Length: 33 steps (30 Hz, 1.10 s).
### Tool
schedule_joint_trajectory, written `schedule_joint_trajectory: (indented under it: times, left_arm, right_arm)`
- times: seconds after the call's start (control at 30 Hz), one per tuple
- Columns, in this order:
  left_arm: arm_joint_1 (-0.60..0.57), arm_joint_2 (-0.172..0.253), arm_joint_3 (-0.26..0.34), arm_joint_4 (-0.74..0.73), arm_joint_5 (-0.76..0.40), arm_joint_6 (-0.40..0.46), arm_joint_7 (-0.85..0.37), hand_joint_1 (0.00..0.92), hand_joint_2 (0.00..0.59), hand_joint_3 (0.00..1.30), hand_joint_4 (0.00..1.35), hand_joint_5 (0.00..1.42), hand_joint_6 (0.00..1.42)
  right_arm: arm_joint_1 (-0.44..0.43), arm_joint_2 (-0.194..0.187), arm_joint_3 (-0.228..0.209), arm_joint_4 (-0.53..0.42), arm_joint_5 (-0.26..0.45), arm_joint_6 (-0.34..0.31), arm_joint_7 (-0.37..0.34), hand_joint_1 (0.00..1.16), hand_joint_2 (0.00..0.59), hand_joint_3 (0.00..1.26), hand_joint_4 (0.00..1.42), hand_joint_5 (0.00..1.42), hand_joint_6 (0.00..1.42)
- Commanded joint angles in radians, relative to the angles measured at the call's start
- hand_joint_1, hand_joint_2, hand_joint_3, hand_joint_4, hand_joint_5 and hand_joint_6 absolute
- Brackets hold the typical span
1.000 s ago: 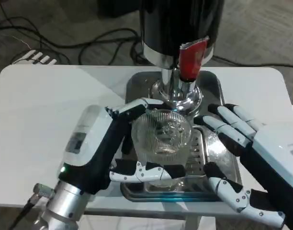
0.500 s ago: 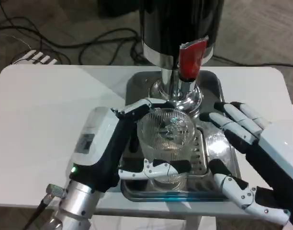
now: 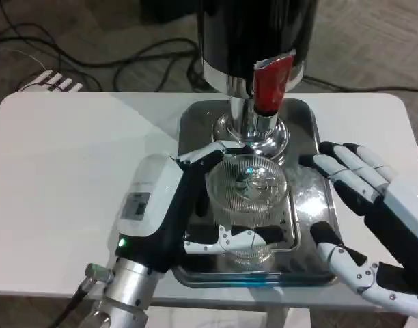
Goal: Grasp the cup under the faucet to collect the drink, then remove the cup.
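In the head view, the left hand (image 3: 195, 205) grips the ribbed clear glass cup (image 3: 248, 198), which is held above the steel drip tray (image 3: 311, 123) just in front of the dispenser's chrome faucet (image 3: 253, 126) with its red tap handle (image 3: 272, 83). The right hand (image 3: 363, 205) waits with fingers spread, holding nothing, beside the tray. The grasp looks done; whether any drink is in the cup I cannot tell, so filling and removal seem left.

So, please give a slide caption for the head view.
Left hand grips the ribbed glass cup over the metal tray; right hand open beside it.
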Motion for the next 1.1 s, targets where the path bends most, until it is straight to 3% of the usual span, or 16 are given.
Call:
schedule_joint_trajectory:
  times: [0.03,0.37,0.73,1.1]
  left_arm:
    - [-0.026,-0.011,-0.026,0.047,0.013,0.004,0.065,0.627,0.0,0.96,1.11,1.19,1.42]
    - [-0.059,-0.01,-0.063,0.122,0.042,0.029,0.167,0.634,0.0,0.92,1.04,1.14,1.42]
    - [-0.084,0.006,-0.092,0.172,0.031,0.037,0.172,0.615,0.0,0.77,0.79,0.95,1.34]
    - [-0.094,0.007,-0.104,0.196,-0.022,-0.014,0.132,0.429,0.0,0.66,0.54,0.88,1.28]
  right_arm:
    - [0.008,-0.008,-0.017,-0.022,0.017,0.008,0.011,0.14,0.519,0.08,0.0,0.0,0.23]
    - [0.01,-0.006,-0.02,-0.02,0.022,0.012,0.009,0.16,0.52,0.08,0.0,0.0,0.23]
    - [-0.004,-0.008,-0.019,-0.012,0.028,0.027,0.008,0.17,0.521,0.09,0.0,0.0,0.23]
    - [0.006,-0.009,-0.04,-0.006,0.047,0.032,0.0,0.18,0.521,0.1,0.01,0.0,0.24]
